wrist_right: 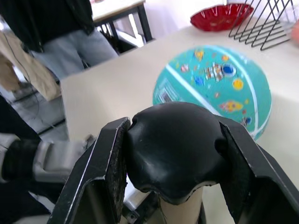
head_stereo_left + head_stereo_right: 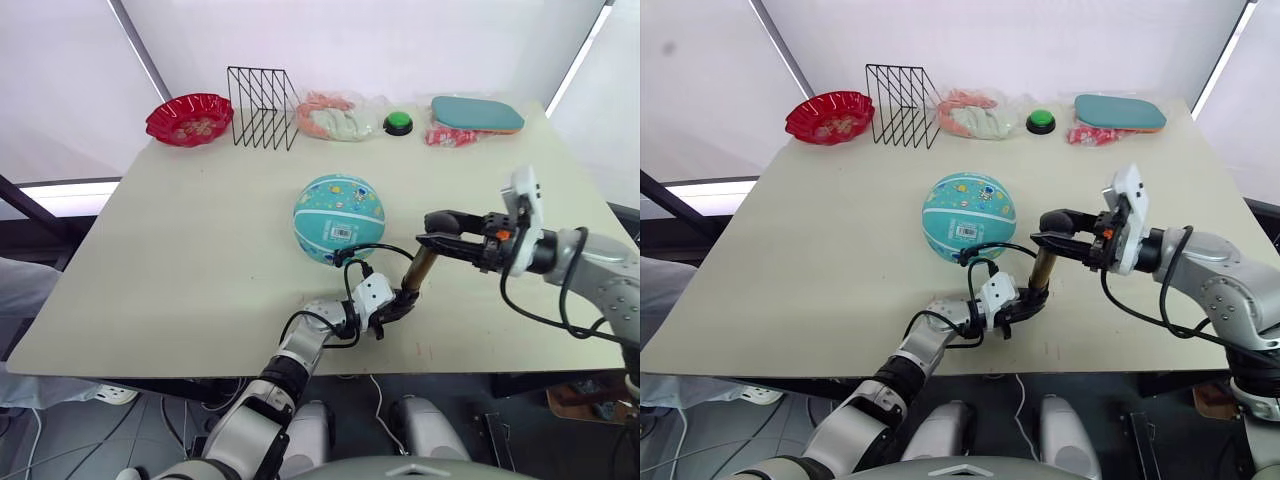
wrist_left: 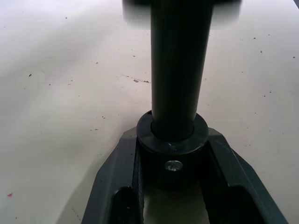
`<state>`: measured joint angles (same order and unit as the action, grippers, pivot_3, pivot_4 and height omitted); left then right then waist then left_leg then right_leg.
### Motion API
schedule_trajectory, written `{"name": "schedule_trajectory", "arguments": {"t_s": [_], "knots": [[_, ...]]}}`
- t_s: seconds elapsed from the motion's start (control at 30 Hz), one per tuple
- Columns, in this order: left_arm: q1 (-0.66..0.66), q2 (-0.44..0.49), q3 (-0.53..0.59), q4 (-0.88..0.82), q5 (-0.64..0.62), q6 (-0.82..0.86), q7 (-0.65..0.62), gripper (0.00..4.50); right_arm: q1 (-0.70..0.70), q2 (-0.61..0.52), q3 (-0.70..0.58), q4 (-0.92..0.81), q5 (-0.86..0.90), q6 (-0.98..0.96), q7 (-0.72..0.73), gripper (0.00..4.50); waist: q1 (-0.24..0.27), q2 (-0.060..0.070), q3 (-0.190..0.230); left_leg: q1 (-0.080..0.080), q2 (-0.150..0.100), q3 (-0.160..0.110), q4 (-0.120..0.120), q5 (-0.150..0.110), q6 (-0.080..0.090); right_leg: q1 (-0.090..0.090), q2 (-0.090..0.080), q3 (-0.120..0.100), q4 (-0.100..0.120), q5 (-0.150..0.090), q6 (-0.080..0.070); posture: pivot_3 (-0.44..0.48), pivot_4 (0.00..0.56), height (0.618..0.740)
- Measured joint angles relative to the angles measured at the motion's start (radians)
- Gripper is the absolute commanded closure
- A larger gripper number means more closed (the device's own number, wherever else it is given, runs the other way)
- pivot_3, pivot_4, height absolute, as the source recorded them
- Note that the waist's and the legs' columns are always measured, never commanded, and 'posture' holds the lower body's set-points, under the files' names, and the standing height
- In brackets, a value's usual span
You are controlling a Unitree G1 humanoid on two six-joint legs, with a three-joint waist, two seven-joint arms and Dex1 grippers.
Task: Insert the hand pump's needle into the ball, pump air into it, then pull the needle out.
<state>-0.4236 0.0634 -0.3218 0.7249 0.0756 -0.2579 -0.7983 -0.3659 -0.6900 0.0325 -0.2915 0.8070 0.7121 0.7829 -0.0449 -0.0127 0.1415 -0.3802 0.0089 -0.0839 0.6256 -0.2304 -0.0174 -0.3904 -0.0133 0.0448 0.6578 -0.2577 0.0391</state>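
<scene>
A: Beige table point(image 2: 200, 260) from the head: what room is left?
B: Wide bare top on the robot's left; the red bowl point(image 2: 189, 119), wire rack point(image 2: 262, 107), green button point(image 2: 399, 123) and teal pad point(image 2: 477, 113) line the far edge; the ball point(image 2: 339, 218) sits mid-table; the hand pump point(image 2: 419, 269) stands tilted near the front edge, just beside the ball; its hose point(image 2: 372, 250) loops to the ball; the needle is too small to make out.

A: Left wrist?
B: The left gripper point(image 3: 173, 186) is clenched on the pump's black base; the barrel's top is blurred and cut off.

A: Right wrist?
B: The right gripper point(image 1: 175, 144) clamps the pump's black top knob; the ball lies beyond; a person point(image 1: 60, 32) stands past the table edge, cut off above.
</scene>
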Motion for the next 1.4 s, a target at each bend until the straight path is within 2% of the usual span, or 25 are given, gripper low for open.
{"name": "schedule_trajectory", "arguments": {"t_s": [0.13,0.3,0.4,0.6,0.73,0.97,1.1,1.2,1.4], "knots": [[-0.002,0.0,0.001,0.004,0.0,0.012,0.0,3.45,0.026,0.062,0.068,0.067,-0.1,-0.09,0.026,2.46,-0.002,0.001,-0.004,0.003,0.001,0.0,-0.001,0.0,0.0,0.003,0.0,0.0,0.0,0.0,0.0,0.0,0.15,0.74],[-0.004,0.001,0.002,0.006,0.0,0.012,0.0,3.45,0.024,0.056,0.045,0.05,-0.102,-0.075,0.035,2.46,0.0,0.002,-0.005,0.003,0.001,-0.002,-0.001,0.0,0.0,0.004,0.001,-0.002,0.0,0.0,-0.001,0.0,0.15,0.74],[-0.006,0.0,0.002,0.006,-0.001,0.007,-0.002,3.45,0.017,0.026,0.0,0.022,-0.065,-0.002,0.028,2.46,0.001,0.002,-0.003,0.002,0.001,-0.002,-0.001,0.0,0.0,0.004,0.0,-0.002,-0.001,0.0,-0.001,0.0,0.15,0.74],[-0.012,-0.011,-0.001,0.004,-0.012,-0.013,-0.014,3.45,-0.062,-0.096,-0.162,-0.055,0.147,0.212,-0.009,2.46,0.012,0.003,0.006,-0.009,-0.003,-0.002,0.001,0.0,0.0,-0.005,-0.004,-0.002,-0.001,0.0,0.0,0.0,0.15,0.74],[-0.016,-0.017,-0.003,0.005,-0.012,-0.02,-0.014,3.45,-0.163,-0.213,-0.292,-0.063,0.338,0.337,-0.051,2.46,0.022,0.001,0.012,-0.013,-0.004,-0.004,0.004,0.0,0.0,-0.007,-0.004,-0.004,-0.001,0.0,0.0,0.0,0.15,0.74],[-0.019,-0.018,-0.003,0.013,-0.018,-0.029,-0.015,3.45,-0.227,-0.259,-0.346,-0.063,0.466,0.396,-0.127,2.46,0.025,0.0,0.014,-0.014,-0.003,-0.004,0.004,0.0,0.0,-0.008,-0.003,-0.004,-0.001,0.0,0.0,0.0,0.15,0.74],[-0.022,-0.018,-0.003,0.019,-0.017,-0.029,-0.014,3.45,-0.178,-0.219,-0.338,-0.072,0.421,0.343,-0.123,2.46,0.026,0.0,0.013,-0.014,-0.003,-0.003,0.004,0.0,0.0,-0.008,-0.003,-0.004,-0.001,0.0,0.0,0.0,0.15,0.74],[-0.022,-0.012,-0.003,0.025,-0.011,-0.026,-0.012,3.45,-0.09,-0.147,-0.265,-0.079,0.322,0.252,-0.094,2.46,0.023,-0.003,0.008,-0.008,-0.001,-0.003,0.004,0.0,0.0,-0.004,-0.002,-0.003,0.0,0.0,0.0,0.0,0.15,0.74],[-0.006,0.003,0.0,0.016,0.0,-0.011,-0.004,3.45,0.012,-0.053,-0.086,-0.063,0.103,0.088,-0.028,2.46,-0.001,-0.001,0.004,0.002,0.0,0.0,0.0,0.0,0.0,0.005,-0.001,-0.001,-0.001,-0.001,-0.001,0.0,0.15,0.74]]}}
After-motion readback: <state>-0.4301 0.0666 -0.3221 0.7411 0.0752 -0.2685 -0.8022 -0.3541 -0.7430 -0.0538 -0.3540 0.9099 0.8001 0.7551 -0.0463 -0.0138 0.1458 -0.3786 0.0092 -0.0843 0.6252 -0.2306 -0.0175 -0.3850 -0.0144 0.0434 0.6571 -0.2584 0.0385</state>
